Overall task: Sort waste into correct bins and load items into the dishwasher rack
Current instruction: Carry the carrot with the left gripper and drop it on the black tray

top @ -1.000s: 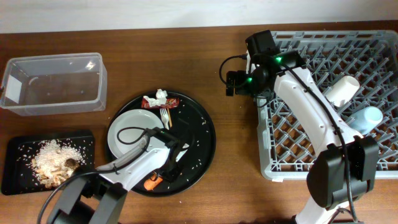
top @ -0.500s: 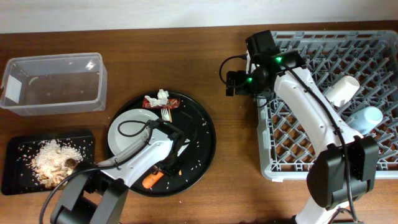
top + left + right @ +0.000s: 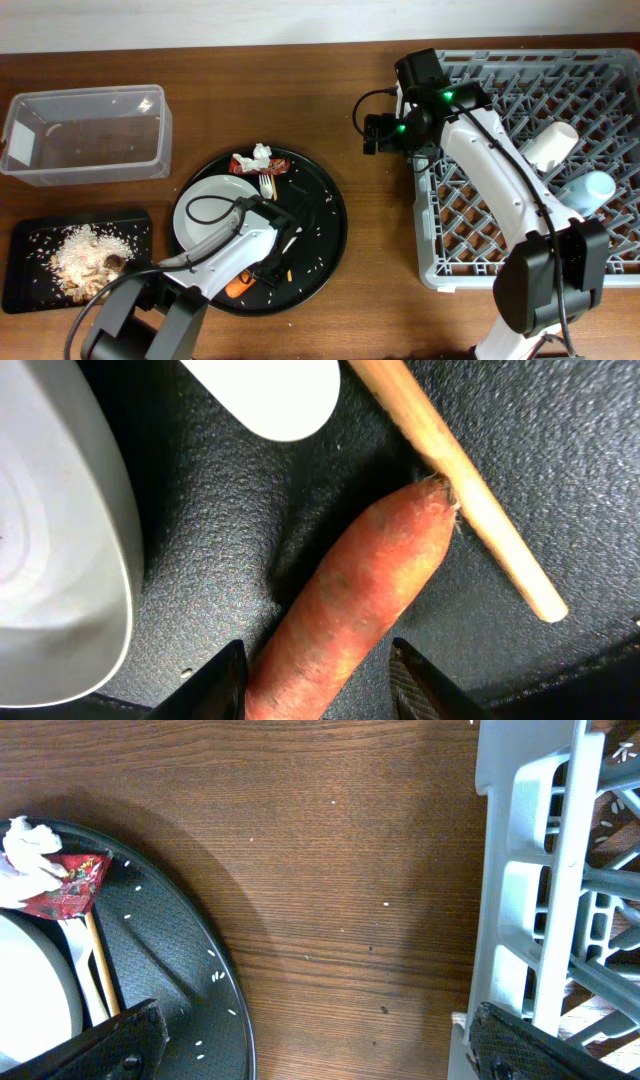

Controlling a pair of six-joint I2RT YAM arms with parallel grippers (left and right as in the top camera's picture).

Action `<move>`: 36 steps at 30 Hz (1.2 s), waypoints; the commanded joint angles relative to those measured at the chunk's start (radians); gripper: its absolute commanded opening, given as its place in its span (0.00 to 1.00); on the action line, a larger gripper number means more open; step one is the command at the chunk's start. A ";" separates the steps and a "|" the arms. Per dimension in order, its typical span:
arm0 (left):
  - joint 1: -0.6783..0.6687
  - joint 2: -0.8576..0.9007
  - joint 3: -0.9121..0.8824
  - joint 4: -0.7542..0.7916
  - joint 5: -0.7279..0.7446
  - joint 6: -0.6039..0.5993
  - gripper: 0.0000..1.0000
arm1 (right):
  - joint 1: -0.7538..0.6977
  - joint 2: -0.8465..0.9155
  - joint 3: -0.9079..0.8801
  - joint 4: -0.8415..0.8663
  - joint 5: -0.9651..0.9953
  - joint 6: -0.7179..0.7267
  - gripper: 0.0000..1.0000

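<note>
An orange carrot (image 3: 360, 600) lies on the round black tray (image 3: 560, 420), its tip touching a wooden chopstick (image 3: 470, 490). My left gripper (image 3: 315, 690) is open and straddles the carrot's thick end. The left jaw is against it and the right jaw stands a little apart. From overhead the carrot (image 3: 237, 287) shows just left of the left gripper (image 3: 262, 272). The white plate (image 3: 205, 215) is beside it. My right gripper (image 3: 378, 133) hovers open over bare table at the grey dishwasher rack (image 3: 530, 240), holding nothing.
The red wrapper (image 3: 248, 164), white tissue (image 3: 261, 153) and white fork (image 3: 265, 186) sit at the tray's far edge. A clear tub (image 3: 85, 135) stands at the back left. A black rectangular tray (image 3: 30, 250) holds rice (image 3: 80, 255). A white cup (image 3: 552, 143) and a blue cup (image 3: 592, 190) are in the rack.
My left gripper has shifted slightly over the carrot, and its jaws widened a little and are now closing. The carrot has nudged slightly left. The right arm has not moved.
</note>
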State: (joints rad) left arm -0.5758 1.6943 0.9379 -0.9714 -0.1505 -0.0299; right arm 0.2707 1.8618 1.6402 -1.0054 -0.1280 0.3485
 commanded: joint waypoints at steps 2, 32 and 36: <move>0.003 0.011 -0.054 0.016 -0.005 -0.026 0.45 | -0.005 -0.010 0.015 0.000 0.007 0.008 0.99; 0.350 -0.071 0.283 -0.074 0.045 -0.047 0.14 | -0.005 -0.010 0.015 0.000 0.006 0.008 0.99; 0.666 -0.071 0.283 0.042 0.213 -0.065 0.14 | -0.005 -0.010 0.015 0.000 0.006 0.008 0.99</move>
State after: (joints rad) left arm -0.0715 1.6474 1.2045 -0.9756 -0.0608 -0.0723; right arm 0.2707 1.8618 1.6405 -1.0050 -0.1280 0.3485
